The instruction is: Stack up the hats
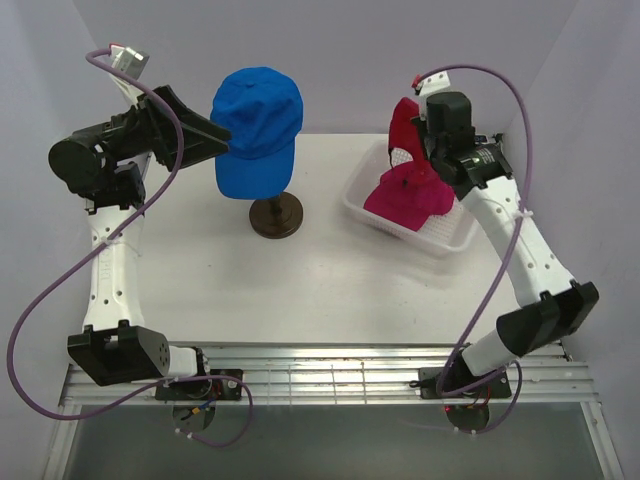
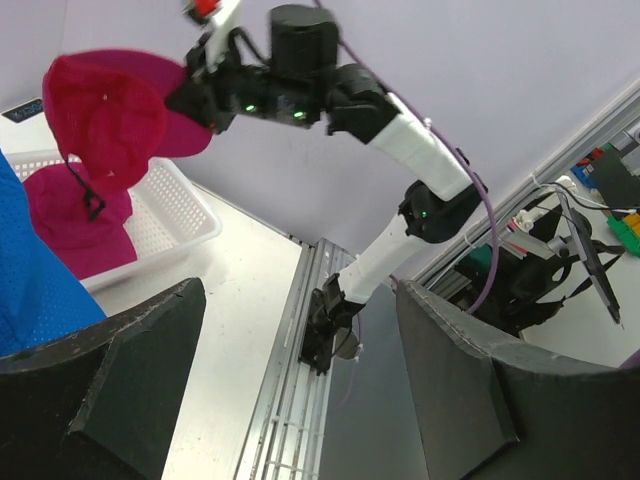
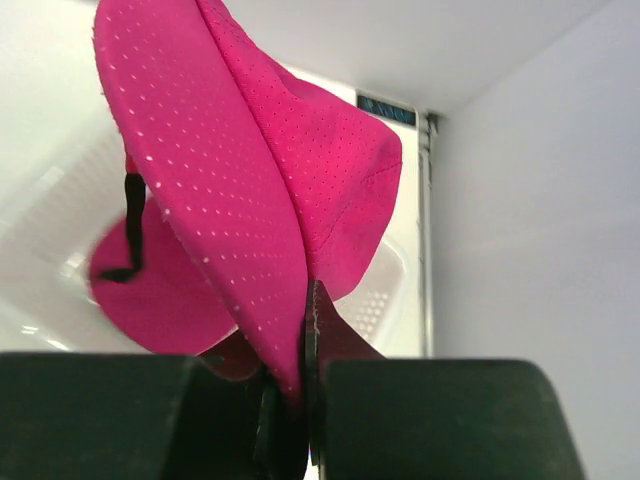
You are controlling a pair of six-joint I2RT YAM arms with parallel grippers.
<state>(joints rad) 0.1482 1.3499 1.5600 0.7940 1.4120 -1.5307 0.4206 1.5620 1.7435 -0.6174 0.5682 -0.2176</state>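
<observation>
top external view: right end effector [image 3: 305,395] pinches a pink hat [image 1: 403,125] above the basket [image 1: 360,206] rim; left end effector [image 1: 212,135] gapes wide beside the blue hat [image 1: 257,125]; counter [image 1: 330,275] between.

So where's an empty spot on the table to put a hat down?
The biggest bare patch of table lies between the round stand and the metal rail. A smaller gap sits between the stand and the basket. It's crowded at the basket: a pink hat lies inside and a second pink hat hangs from the shut right tool above.
</observation>
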